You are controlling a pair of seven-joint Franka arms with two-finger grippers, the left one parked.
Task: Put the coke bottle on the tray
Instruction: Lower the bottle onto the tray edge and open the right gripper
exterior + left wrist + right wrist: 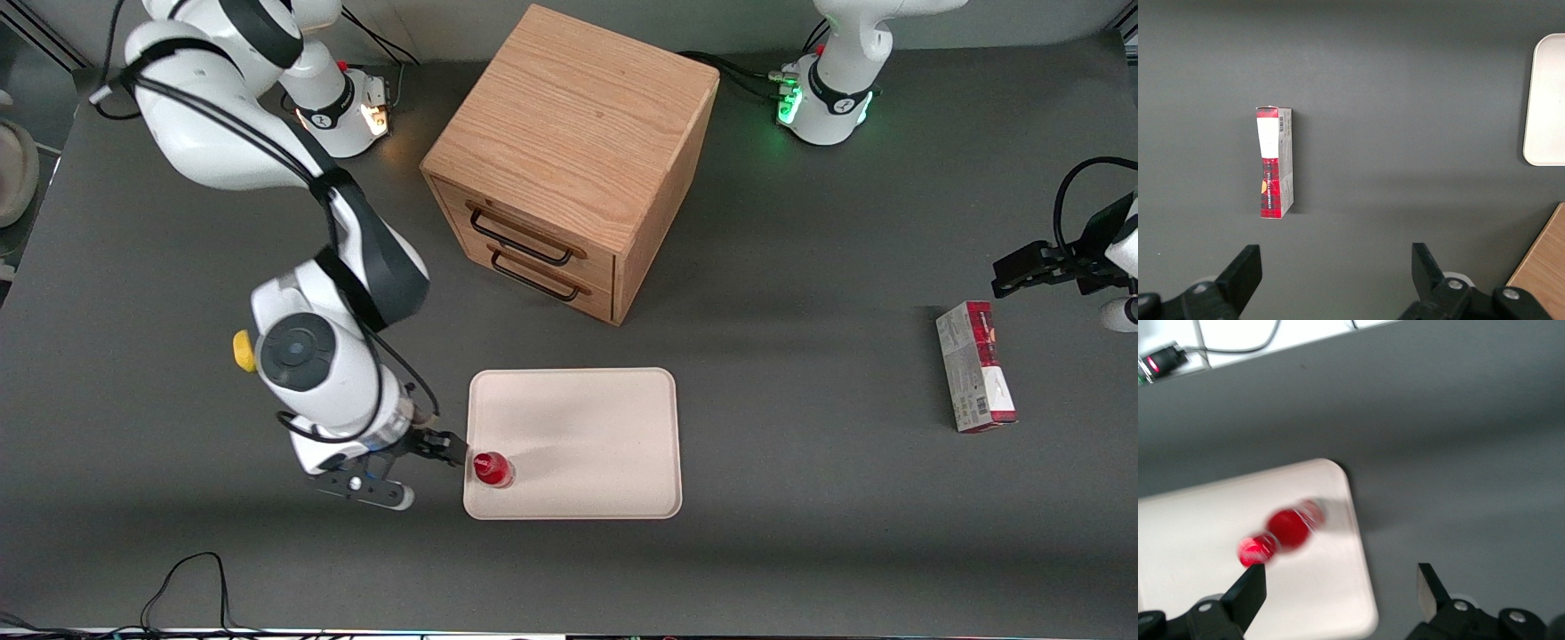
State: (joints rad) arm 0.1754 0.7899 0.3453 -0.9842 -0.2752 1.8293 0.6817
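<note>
jaws [1338, 587] open, empty | coke bottle [492, 468] upright on tray [587, 427] corner | carton [1274, 162] flat

A bright red bottle [492, 468] with a red cap stands on a cream-white tray [587, 427], itself set on a dark grey table [800, 551]. The gripper [444, 447], just beside the tray, has black fingers spread apart under a white arm. A light oak cabinet [569, 151] shows 2 drawers with black handles. Toward the parked arm's end lies a carton [975, 366] patterned in red and grey with a white label. A yellow lump [242, 350] peeks out beside the white arm.
</note>
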